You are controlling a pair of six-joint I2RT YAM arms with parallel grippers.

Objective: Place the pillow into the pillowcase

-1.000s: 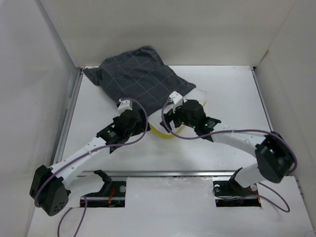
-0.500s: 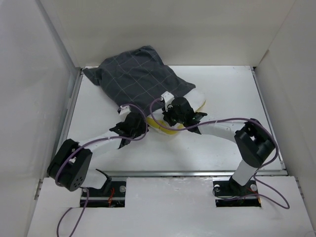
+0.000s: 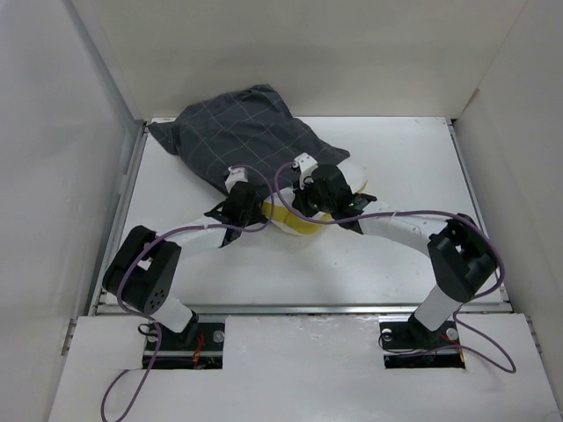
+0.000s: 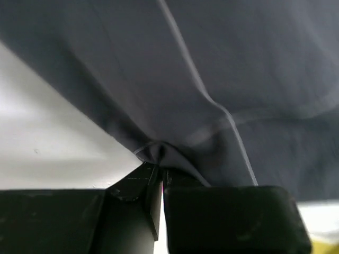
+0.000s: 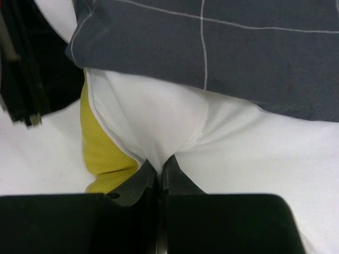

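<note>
Charcoal checked pillowcase (image 3: 246, 145) lay toward the far-left corner of the table (image 3: 413, 158), with the pale end of the pillow (image 5: 159, 121) poking from its near opening. The left gripper (image 4: 159, 172) pinched the pillowcase edge. The right gripper (image 5: 158, 170) was clamped on pillow fabric.

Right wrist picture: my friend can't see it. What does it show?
The right gripper is shut on a pinch of the white pillow. A yellow band runs down the pillow's left side. The dark grey pillowcase, with thin light lines, covers the pillow across the top of the picture.
</note>
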